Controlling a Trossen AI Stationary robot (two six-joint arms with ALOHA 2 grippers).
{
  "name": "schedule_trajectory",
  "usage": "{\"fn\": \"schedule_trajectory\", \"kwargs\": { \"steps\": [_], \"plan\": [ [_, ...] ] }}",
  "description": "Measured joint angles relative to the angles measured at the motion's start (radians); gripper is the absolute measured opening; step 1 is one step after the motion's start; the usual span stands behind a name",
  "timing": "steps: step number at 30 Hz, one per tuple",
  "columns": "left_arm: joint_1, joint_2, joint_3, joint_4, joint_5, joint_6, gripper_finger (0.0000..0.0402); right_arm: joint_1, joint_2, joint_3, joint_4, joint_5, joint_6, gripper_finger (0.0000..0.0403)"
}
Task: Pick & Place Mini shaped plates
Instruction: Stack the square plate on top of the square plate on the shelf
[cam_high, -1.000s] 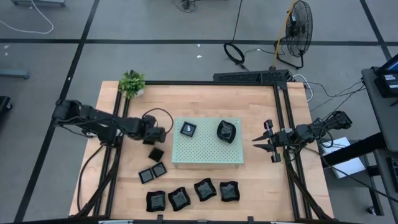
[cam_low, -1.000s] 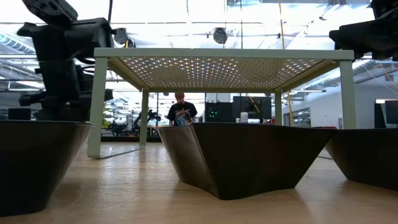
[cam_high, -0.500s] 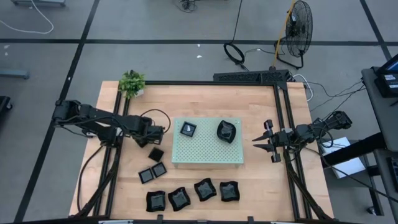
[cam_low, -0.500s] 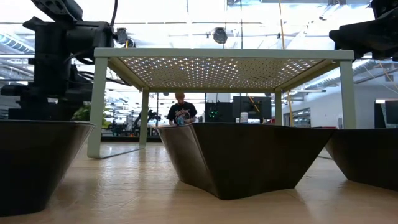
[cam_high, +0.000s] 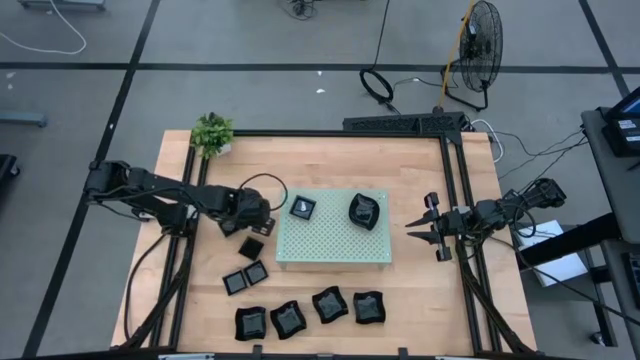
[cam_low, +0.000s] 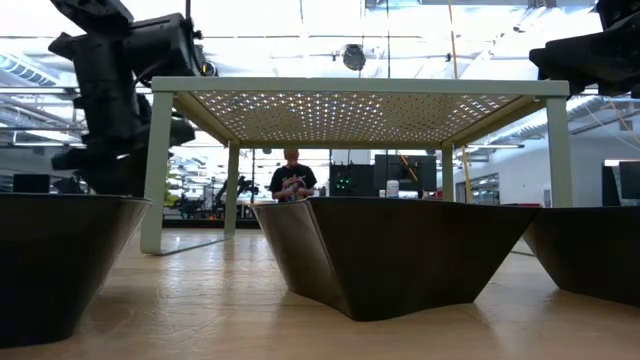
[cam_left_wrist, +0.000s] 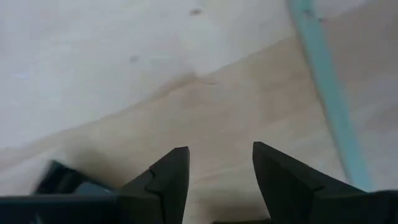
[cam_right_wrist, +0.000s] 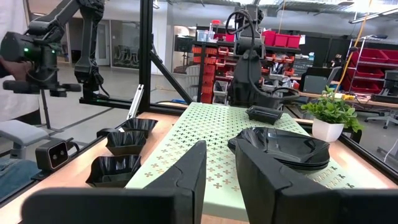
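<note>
Small glossy black mini shaped plates lie flat on the wooden table: one square (cam_high: 250, 246) just near of my left gripper, two squares (cam_high: 246, 277), and a row of wavy-edged ones (cam_high: 310, 313) along the near edge. On the pale green board (cam_high: 335, 245) sit a small square (cam_high: 303, 207) and a stack of rounded plates (cam_high: 365, 211). My left gripper (cam_high: 260, 217) (cam_left_wrist: 221, 148) points down by the board's left edge, open, with bare wood between its fingers; a dark plate's edge (cam_left_wrist: 62, 180) shows beside it. My right gripper (cam_high: 410, 226) (cam_right_wrist: 221, 143) waits level at the right, open by a narrow gap.
A potted plant (cam_high: 212, 133) stands at the far left corner. Black frame rails (cam_high: 455, 180) run along the table's sides. In the low view the near plates (cam_low: 390, 250) fill the foreground and the board (cam_low: 350, 88) stands on legs. A person (cam_low: 291, 180) is in the room behind.
My left gripper has shifted a little toward the green board's left edge and turned its wrist. The square plate just near of it has stayed in place on the table. My right arm has kept still.
</note>
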Motion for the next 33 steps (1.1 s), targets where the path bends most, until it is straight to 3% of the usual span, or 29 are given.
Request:
{"fn": "schedule_trajectory", "kwargs": {
  "steps": [7,16,20,28,33],
  "plan": [
    [-0.008,-0.027,0.0,-0.193,0.014,-0.176,0.0182,0.0,0.0,0.0,0.0,0.0,0.0,0.0075],
    [-0.105,-0.116,0.0,-0.333,0.03,-0.358,0.0182,0.0,0.002,0.0,0.0,0.0,0.0,0.0075],
    [-0.157,-0.135,0.0,-0.45,0.088,-0.507,0.0182,0.0,0.004,0.0,-0.001,0.0,0.0,0.0075],
    [-0.219,-0.119,0.0,-0.455,0.088,-0.769,0.0182,0.0,0.004,0.0,-0.001,0.0,0.0,0.0075],
    [-0.219,-0.072,-0.001,-0.451,0.086,-0.808,0.0182,0.0,0.004,0.0,-0.001,0.0,0.0,0.0075]
  ]
}}
